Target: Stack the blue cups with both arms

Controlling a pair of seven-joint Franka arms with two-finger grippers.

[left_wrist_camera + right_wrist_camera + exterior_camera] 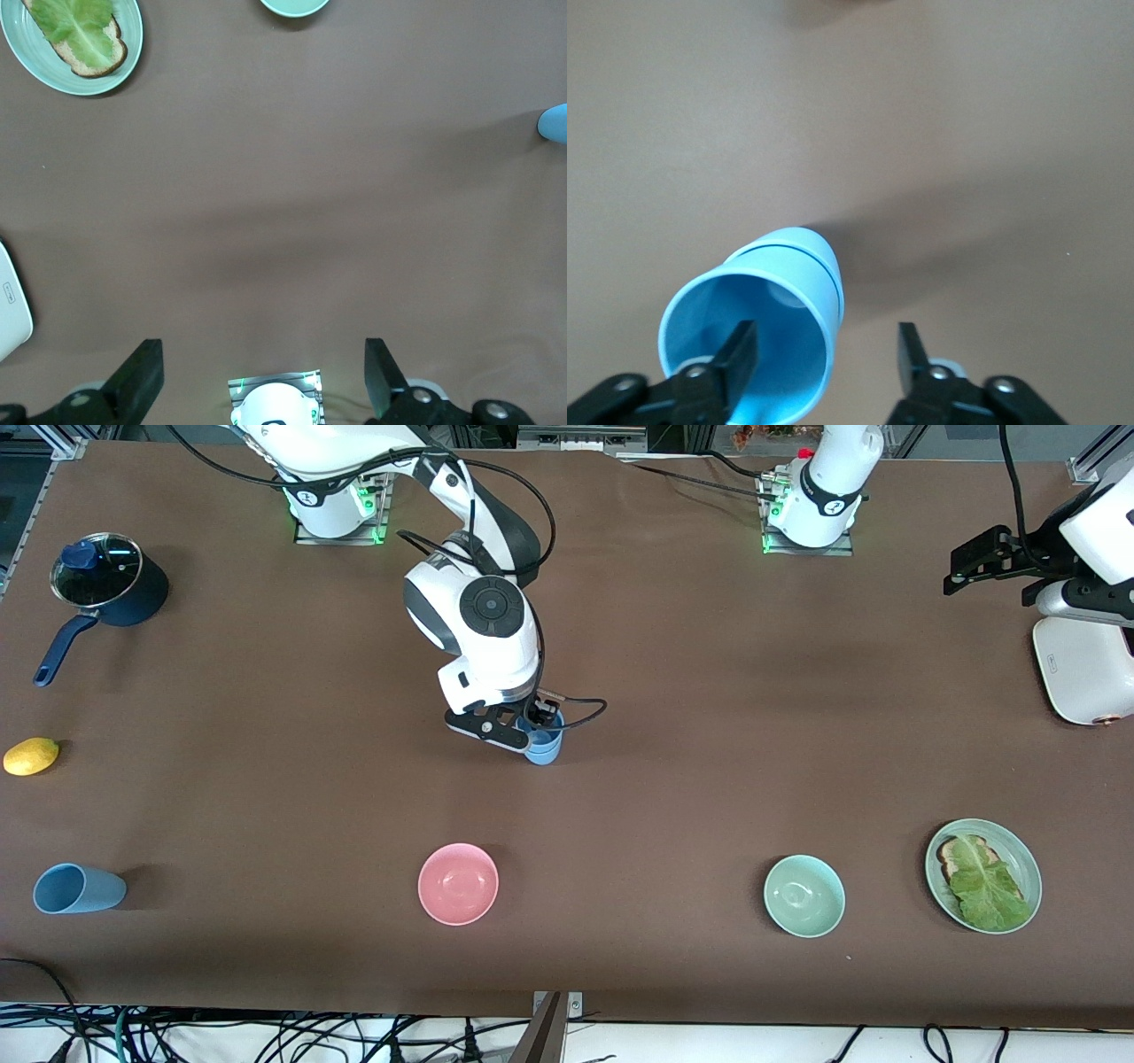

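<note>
The right gripper (824, 359), fingers spread, straddles the rim of the nested blue cups (766, 319) mid-table, while the left gripper (264, 376) waits, spread wide.

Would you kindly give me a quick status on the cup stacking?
Right gripper open astride the stacked cups' rim. Left gripper open, waiting up at its end. Third cup standing upright. Nothing in the way.

Brown-covered table (709, 691) fills view; tangled cables (221, 1036) along white floor edge below.
</note>
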